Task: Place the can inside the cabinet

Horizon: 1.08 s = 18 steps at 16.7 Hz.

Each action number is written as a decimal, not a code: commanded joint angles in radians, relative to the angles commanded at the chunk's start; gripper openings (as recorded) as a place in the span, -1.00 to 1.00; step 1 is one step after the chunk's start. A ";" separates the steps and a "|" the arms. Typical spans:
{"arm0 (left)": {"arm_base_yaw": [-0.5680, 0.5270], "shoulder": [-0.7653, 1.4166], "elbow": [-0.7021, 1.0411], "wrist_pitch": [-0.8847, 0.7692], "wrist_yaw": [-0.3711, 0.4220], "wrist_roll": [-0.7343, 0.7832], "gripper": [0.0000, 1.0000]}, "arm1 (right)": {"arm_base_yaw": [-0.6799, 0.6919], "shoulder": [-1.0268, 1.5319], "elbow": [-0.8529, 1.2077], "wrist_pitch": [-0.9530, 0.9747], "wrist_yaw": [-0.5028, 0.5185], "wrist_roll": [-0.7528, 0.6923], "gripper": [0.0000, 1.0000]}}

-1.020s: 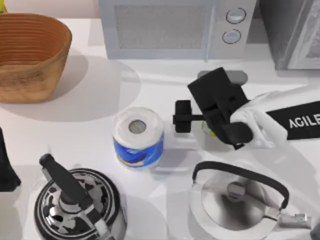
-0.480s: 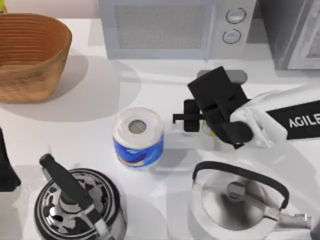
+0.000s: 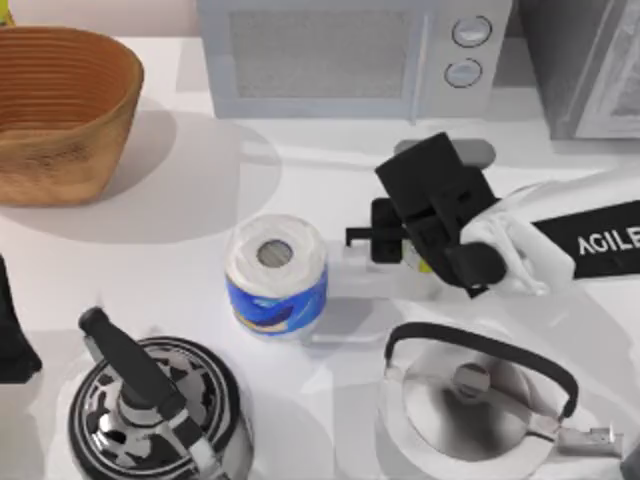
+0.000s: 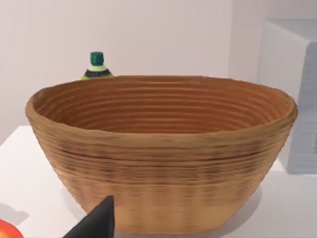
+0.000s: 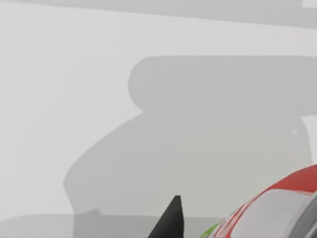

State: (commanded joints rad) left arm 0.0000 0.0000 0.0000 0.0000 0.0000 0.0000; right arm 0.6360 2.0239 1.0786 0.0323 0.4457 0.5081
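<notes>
Stretching across every view, the white desk point(image 3: 180, 260) carries the rest. Cut off at the far right corner stands the grey cabinet point(image 3: 585, 65), with only its dark side and part of its framed door in sight. Next to it sits the microwave point(image 3: 350, 55), its top cropped. A woven basket point(image 3: 60, 110) fills the far left, hiding all but the cap of a green bottle point(image 4: 96, 67) in the left wrist view. Two kettles are cropped at the near edge: a patterned one point(image 3: 155, 410) and a white one point(image 3: 480, 405). My right gripper point(image 3: 385, 235) hangs mid-desk over the can point(image 5: 267, 210), which is mostly hidden under it; the jaws look narrow, but whether they grip it I cannot tell. A paper roll point(image 3: 277, 272) stands beside it. My left arm point(image 3: 12, 330) sits parked at the left edge.
</notes>
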 joint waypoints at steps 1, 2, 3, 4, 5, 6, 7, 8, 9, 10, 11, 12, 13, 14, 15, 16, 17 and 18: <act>0.000 0.000 0.000 0.000 0.000 0.000 1.00 | 0.000 0.000 0.000 0.000 0.000 0.000 -1.00; 0.000 0.000 0.000 0.000 0.000 0.000 1.00 | 0.000 0.000 0.000 0.000 0.000 0.000 -1.00; 0.000 0.000 0.000 0.000 0.000 0.000 1.00 | 0.000 0.000 0.000 0.000 0.000 0.000 -1.00; 0.000 0.000 0.000 0.000 0.000 0.000 1.00 | 0.000 0.000 0.000 0.000 0.000 0.000 -1.00; 0.000 0.000 0.000 0.000 0.000 0.000 1.00 | 0.000 0.000 0.000 0.000 0.000 0.000 -1.00; 0.000 0.000 0.000 0.000 0.000 0.000 1.00 | 0.000 0.000 0.000 0.000 0.000 0.000 -1.00; 0.000 0.000 0.000 0.000 0.000 0.000 1.00 | 0.002 -0.002 0.000 0.000 0.000 0.001 -1.00; 0.000 0.000 0.000 0.000 0.000 0.000 1.00 | 0.001 -0.002 0.001 -0.002 0.000 0.002 -1.00; 0.000 0.000 0.000 0.000 0.000 0.000 1.00 | 0.000 -0.005 0.010 -0.014 -0.001 0.003 -1.00; 0.000 0.000 0.000 0.000 0.000 0.000 1.00 | -0.002 -0.012 0.025 -0.035 -0.002 0.004 -1.00; 0.000 0.000 0.000 0.000 0.000 0.000 1.00 | -0.003 -0.022 0.045 -0.066 -0.003 0.006 -1.00; 0.000 0.000 0.000 0.000 0.000 0.000 1.00 | -0.005 -0.040 0.071 -0.107 -0.004 0.007 -1.00; 0.000 0.000 0.000 0.000 0.000 0.000 1.00 | -0.005 -0.060 0.099 -0.157 -0.004 0.009 -1.00; 0.000 0.000 0.000 0.000 0.000 0.000 1.00 | -0.006 -0.081 0.132 -0.211 -0.003 0.010 -1.00; 0.000 0.000 0.000 0.000 0.000 0.000 1.00 | -0.006 -0.106 0.167 -0.269 -0.003 0.011 -1.00; 0.000 0.000 0.000 0.000 0.000 0.000 1.00 | -0.006 -0.131 0.202 -0.335 -0.001 0.012 -1.00; 0.000 0.000 0.000 0.000 0.000 0.000 1.00 | -0.006 -0.157 0.237 -0.397 0.000 0.012 -1.00; 0.000 0.000 0.000 0.000 0.000 0.000 1.00 | -0.005 -0.179 0.268 -0.450 0.000 0.010 -1.00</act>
State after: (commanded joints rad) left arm 0.0000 0.0000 0.0000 0.0000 0.0000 0.0000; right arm 0.6306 1.8446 1.3468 -0.4177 0.4460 0.5184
